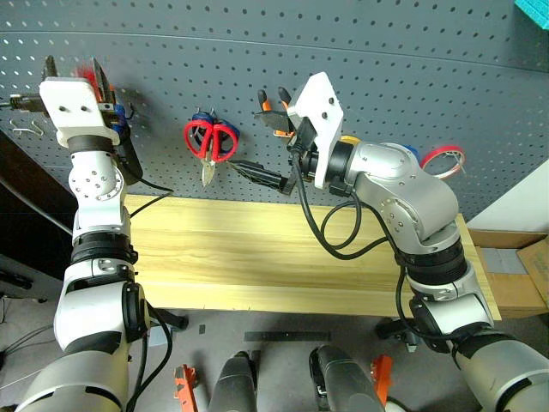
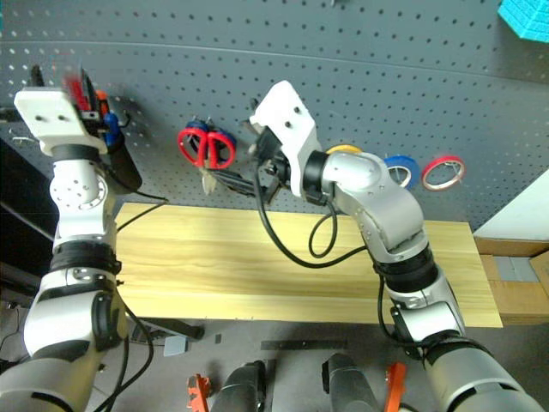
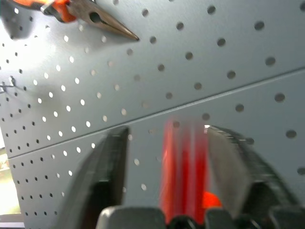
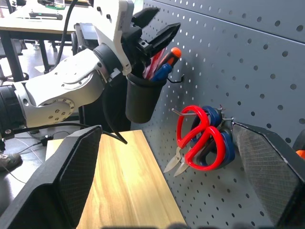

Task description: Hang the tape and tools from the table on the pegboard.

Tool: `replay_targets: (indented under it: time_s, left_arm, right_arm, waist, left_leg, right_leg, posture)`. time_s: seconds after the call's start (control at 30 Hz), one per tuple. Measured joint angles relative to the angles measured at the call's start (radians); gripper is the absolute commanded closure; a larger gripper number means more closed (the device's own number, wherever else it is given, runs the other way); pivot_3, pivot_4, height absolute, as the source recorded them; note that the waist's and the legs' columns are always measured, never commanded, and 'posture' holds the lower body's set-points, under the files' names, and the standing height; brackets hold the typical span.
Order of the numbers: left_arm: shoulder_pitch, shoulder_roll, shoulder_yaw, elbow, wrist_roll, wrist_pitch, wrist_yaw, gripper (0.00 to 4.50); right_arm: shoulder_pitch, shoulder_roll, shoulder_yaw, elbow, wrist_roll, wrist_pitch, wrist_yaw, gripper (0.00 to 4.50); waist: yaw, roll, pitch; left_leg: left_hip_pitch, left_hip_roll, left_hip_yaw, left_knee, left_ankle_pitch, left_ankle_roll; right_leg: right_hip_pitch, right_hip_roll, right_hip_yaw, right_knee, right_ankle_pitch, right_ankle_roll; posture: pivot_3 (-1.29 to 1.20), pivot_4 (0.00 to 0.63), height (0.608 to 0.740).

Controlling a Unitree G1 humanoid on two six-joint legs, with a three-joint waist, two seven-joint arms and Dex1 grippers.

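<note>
Hovering at the upper left of the frame, the left gripper (image 4: 155, 36) stands over a black cup (image 4: 143, 98) hung on the pegboard (image 1: 360, 69), its fingers parted around the red-handled screwdriver (image 3: 183, 176), which shows as a red blur between them; whether it is truly let go cannot be told. In the cup sit other handles, one orange-tipped. The red-handled scissors (image 1: 211, 142) hang mid-board over a blue-handled pair (image 4: 224, 143), the pliers (image 3: 81, 12) hang on a hook nearby, and the blue tape (image 2: 400, 169) hangs at the right of the frame, between a yellow roll (image 2: 343, 149) and a red-pink roll (image 1: 442, 159). The table (image 1: 257, 257) below carries none of these things. The right gripper (image 4: 171, 181) waits mid-frame with fingers spread and nothing between them, close to the scissors. The risks from here: a screwdriver not fully seated could tip out as the left hand withdraws, a finger could catch the cup's rim and unhook it, and a careless right arm could knock the scissors loose.
</note>
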Motion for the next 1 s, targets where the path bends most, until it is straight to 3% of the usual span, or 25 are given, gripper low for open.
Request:
replay_targets:
  time_s: [0.07, 0.33, 0.6, 0.9, 1.0]
  left_arm:
    - [0.001, 0.0, 0.002, -0.011, -0.004, 0.0, 0.004, 0.03]
    - [0.002, -0.023, 0.008, -0.194, -0.059, 0.093, -0.015, 0.03]
    - [0.133, -0.08, -0.116, -0.58, -0.239, 0.465, -0.352, 0.03]
    - [0.425, -0.141, -0.146, -0.941, -0.328, 0.918, -0.377, 0.03]
    - [0.506, -0.162, -0.162, -1.002, -0.326, 0.958, -0.376, 0.03]
  right_arm:
    - [0.0, 0.0, 0.0, 0.0, 0.0, 0.0, 0.0, 0.0]
    - [-0.001, -0.001, -0.003, 0.0, 0.002, -0.002, 0.0, 0.0]
    - [0.02, -0.059, -0.071, -0.025, 0.047, 0.001, 0.025, 0.0]
    - [0.332, -0.19, -0.091, -0.171, 0.08, 0.039, 0.031, 0.0]
    - [0.461, -0.196, -0.09, -0.195, 0.036, -0.004, -0.018, 0.0]
  waist:
    - [0.0, 0.0, -0.004]
    - [0.0, -0.001, -0.013]
    - [-0.002, 0.009, -0.04]
    - [-0.013, 0.012, -0.08]
    - [-0.007, 0.013, -0.09]
  left_leg:
    - [0.0, 0.0, 0.0, 0.001, 0.0, 0.0]
    - [0.0, 0.0, -0.001, 0.009, 0.0, 0.001]
    - [0.002, -0.001, -0.001, 0.013, 0.0, 0.001]
    - [0.003, 0.0, -0.002, 0.013, 0.0, 0.001]
    - [0.017, -0.001, -0.002, 0.011, -0.001, 0.002]
  right_leg:
    - [0.0, 0.0, 0.0, 0.001, 0.0, 0.0]
    - [0.0, 0.0, 0.0, 0.01, 0.0, 0.0]
    - [0.002, 0.001, 0.001, 0.013, 0.0, 0.0]
    - [0.004, 0.002, 0.002, 0.014, 0.0, 0.0]
    - [0.018, 0.003, 0.002, 0.01, -0.001, 0.0]
  posture:
    - [-0.11, 0.129, 0.74]
    - [-0.1, 0.111, 0.74]
    - [-0.08, 0.086, 0.74]
    - [-0.04, 0.043, 0.74]
    - [-0.04, 0.034, 0.74]
